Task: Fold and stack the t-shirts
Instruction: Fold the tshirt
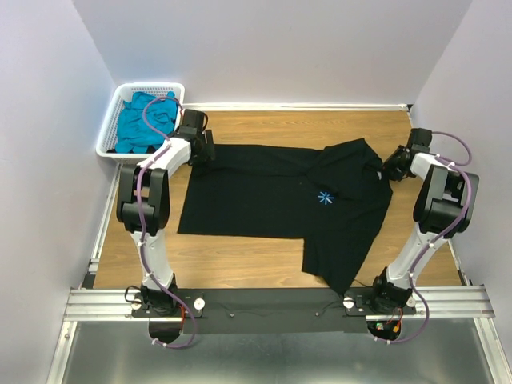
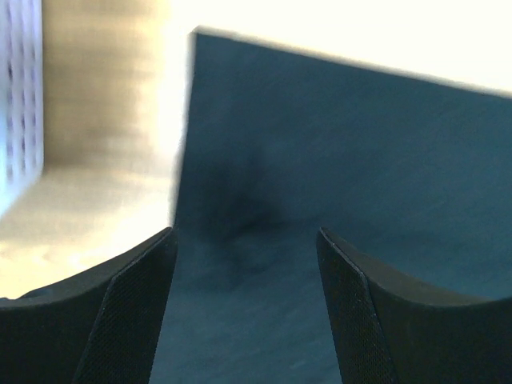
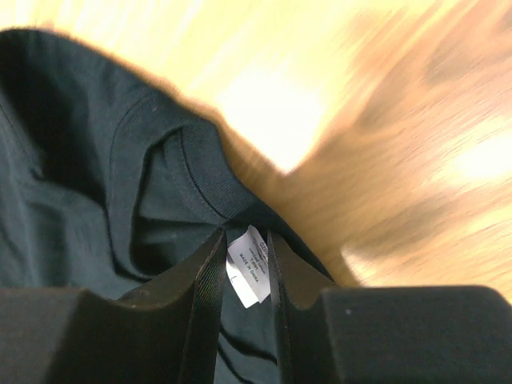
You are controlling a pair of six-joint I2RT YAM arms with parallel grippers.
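Observation:
The black t-shirt (image 1: 264,196) lies spread on the wooden table, its light-blue starburst print (image 1: 324,198) facing up and its right part folded and rumpled. My left gripper (image 1: 210,152) is open at the shirt's far left corner; in the left wrist view (image 2: 245,232) its fingers straddle flat black cloth (image 2: 360,160). My right gripper (image 1: 392,168) is at the shirt's right edge. In the right wrist view (image 3: 246,234) it is part open at the neck, with the white label (image 3: 248,272) between the fingers. The teal t-shirt (image 1: 144,120) lies crumpled in the basket.
The white slotted basket (image 1: 148,85) stands at the far left corner, just behind the left arm, and shows at the left edge of the left wrist view (image 2: 20,96). Walls close in on the table on the left, back and right. A metal rail (image 1: 264,300) runs along the near edge.

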